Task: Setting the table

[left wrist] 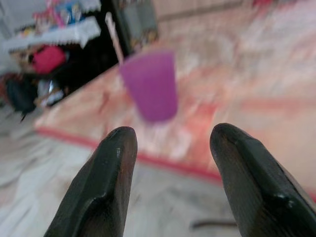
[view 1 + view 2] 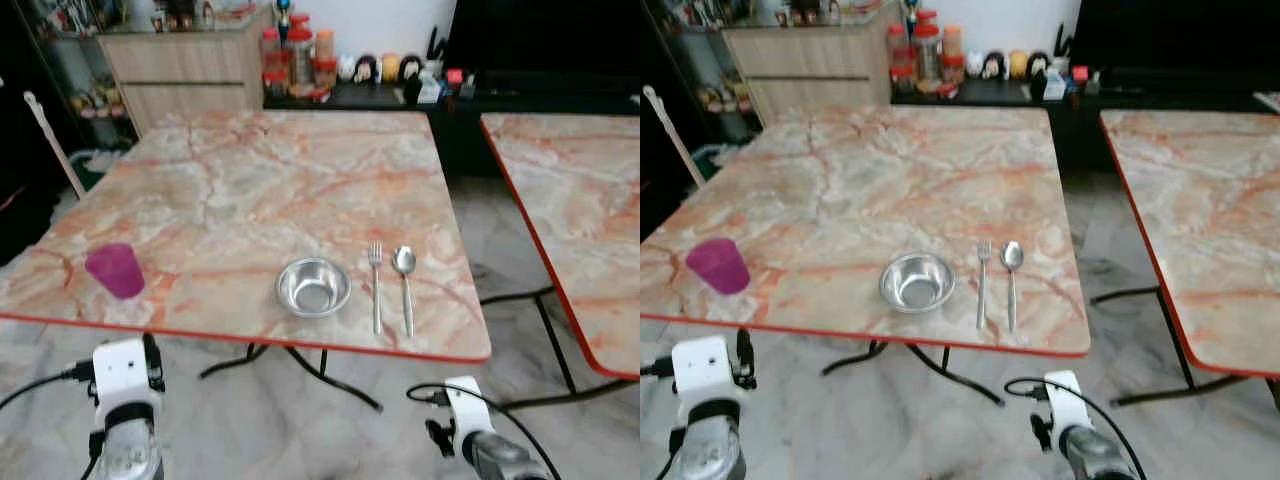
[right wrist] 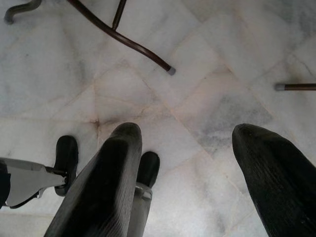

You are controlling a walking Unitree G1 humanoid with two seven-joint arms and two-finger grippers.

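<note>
Marble-patterned table, pink-orange veining, red edge. Round shiny steel bowl near the front edge; slim metal fork and spoon lie parallel just right of it. Translucent purple tapered cup at front-left. Left gripper fingers spread, empty, aimed at the cup from just off the table edge. Right gripper fingers spread, empty, over grey marble floor.

Pink-and-cream marbled table with rusty orange veins and a red edge. On it, near the steel-grey bowl, a silver fork and spoon; well away from the bowl, a magenta cup. Pale grey marble floor beneath.
</note>
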